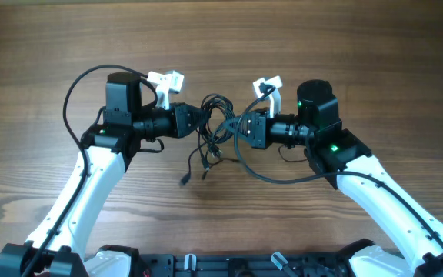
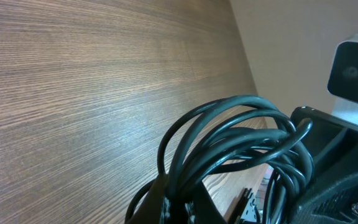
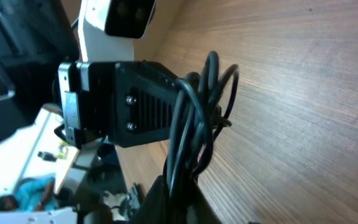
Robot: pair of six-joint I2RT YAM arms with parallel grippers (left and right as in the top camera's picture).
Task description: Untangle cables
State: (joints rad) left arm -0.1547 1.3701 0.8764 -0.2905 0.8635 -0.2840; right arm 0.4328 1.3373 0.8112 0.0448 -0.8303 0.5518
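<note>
The cables are thin black cords in a tangled bundle held above the wooden table between my two grippers. Loose strands with small plug ends hang toward the front. My left gripper is shut on the bundle's left side; in the left wrist view the looped cords rise out of its jaws. My right gripper is shut on the bundle's right side; in the right wrist view the cords run up from its jaws, with the left gripper's body just behind.
The wooden table spreads all round. A thicker black arm cable loops left of the left arm, and another curves under the right wrist. The robot base lies along the front edge.
</note>
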